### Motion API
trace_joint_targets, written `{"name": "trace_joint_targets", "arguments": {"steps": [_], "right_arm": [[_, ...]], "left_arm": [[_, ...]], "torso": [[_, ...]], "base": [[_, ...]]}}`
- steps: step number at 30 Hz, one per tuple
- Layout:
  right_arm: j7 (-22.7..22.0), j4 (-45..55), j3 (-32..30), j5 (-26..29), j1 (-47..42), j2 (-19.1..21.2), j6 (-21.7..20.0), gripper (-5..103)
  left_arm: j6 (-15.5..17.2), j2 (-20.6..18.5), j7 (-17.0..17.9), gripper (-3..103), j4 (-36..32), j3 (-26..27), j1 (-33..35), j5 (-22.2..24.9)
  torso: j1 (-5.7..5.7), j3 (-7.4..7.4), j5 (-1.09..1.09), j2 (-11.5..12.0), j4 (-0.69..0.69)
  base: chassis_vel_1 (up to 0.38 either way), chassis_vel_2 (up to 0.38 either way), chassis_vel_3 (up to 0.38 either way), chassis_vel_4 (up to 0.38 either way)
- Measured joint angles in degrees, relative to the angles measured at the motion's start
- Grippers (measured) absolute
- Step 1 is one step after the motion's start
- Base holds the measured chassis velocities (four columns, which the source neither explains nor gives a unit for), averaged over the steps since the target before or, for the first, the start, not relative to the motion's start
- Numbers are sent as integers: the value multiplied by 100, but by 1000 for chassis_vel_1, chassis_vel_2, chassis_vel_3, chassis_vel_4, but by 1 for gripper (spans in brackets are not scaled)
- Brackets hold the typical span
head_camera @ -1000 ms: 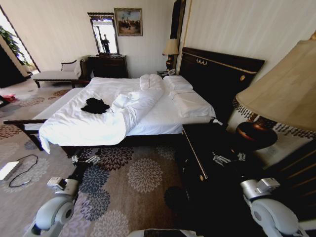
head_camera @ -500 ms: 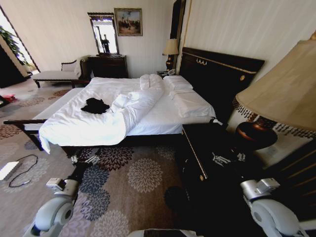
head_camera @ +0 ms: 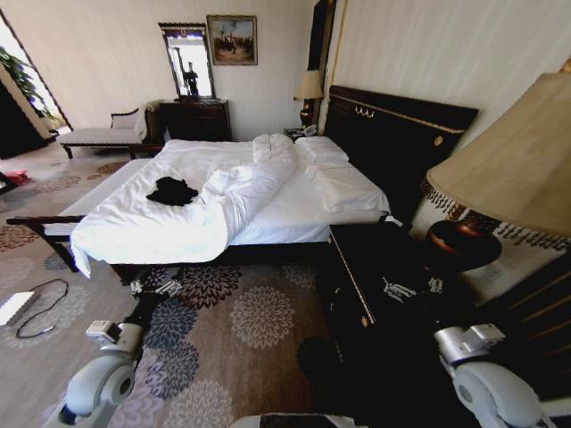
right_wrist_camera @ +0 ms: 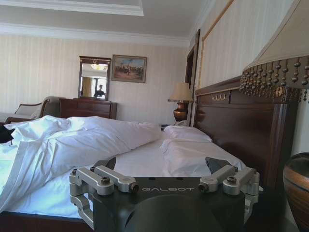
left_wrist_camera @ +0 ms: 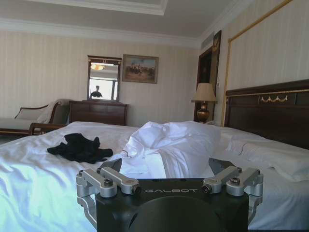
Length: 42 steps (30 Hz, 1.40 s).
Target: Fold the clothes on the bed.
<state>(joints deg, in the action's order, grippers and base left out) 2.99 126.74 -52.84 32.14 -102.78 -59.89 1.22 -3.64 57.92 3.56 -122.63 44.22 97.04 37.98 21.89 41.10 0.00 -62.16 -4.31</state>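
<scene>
Black T-shirt [head_camera: 172,190] crumpled on bed [head_camera: 134,234] toward its foot edge, my left gripper [head_camera: 155,289] fingers apart, low beside bed, right gripper [head_camera: 409,288] fingers apart, over dark nightstand [head_camera: 357,259].

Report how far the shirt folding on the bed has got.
Nothing looks done: the black T-shirt lies crumpled on the white duvet, unfolded. In hand, only the approach: the left gripper is open and empty, low over the carpet short of the bed; the right gripper, also open, is over the dark nightstand. Left: reaching the shirt, spreading it and every fold.
</scene>
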Motion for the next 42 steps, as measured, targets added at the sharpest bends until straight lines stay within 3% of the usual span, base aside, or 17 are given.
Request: {"name": "trace_joint_targets", "arguments": {"steps": [42], "right_arm": [[60,-78,150,-163,-54,-142,82,100]], "left_arm": [[-9,87,17,101,78,-71,-6,-45]], "torso": [[0,0,0,1,0]], "base": [[-65,62,68,-62]]}}
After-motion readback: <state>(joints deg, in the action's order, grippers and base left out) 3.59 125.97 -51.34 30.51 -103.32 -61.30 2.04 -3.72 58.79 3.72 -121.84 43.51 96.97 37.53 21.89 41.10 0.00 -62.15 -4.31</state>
